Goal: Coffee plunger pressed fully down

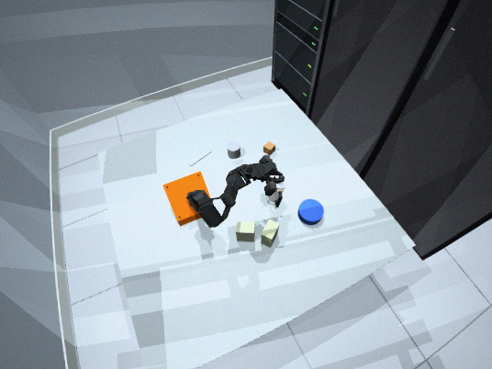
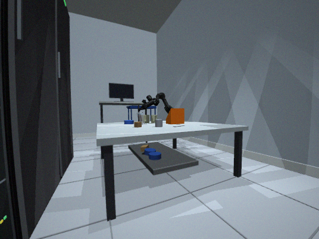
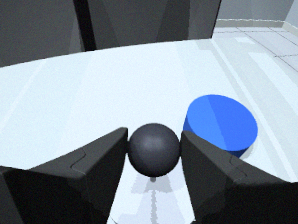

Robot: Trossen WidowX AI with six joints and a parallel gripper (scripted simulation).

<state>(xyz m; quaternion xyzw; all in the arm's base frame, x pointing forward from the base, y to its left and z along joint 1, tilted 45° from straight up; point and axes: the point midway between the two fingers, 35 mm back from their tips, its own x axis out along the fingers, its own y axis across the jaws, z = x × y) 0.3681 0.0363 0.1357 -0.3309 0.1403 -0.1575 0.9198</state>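
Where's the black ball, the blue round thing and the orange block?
Black ball (image 3: 153,149), wrist view: middle of the plunger's knob, held between the fingers.
Blue round thing (image 1: 310,211), top view: middle of its flat top.
Orange block (image 1: 184,195), top view: bare part of its top face.

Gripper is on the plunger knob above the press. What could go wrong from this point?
1. The gripper is clamped on the round plunger knob; a push that is not straight down could tip or slide the coffee press.
2. A bit of rod shows under the knob, so the plunger may not be fully down; releasing now could leave it short.
3. The blue disc lies close beside the press; a sliding press might bump it.
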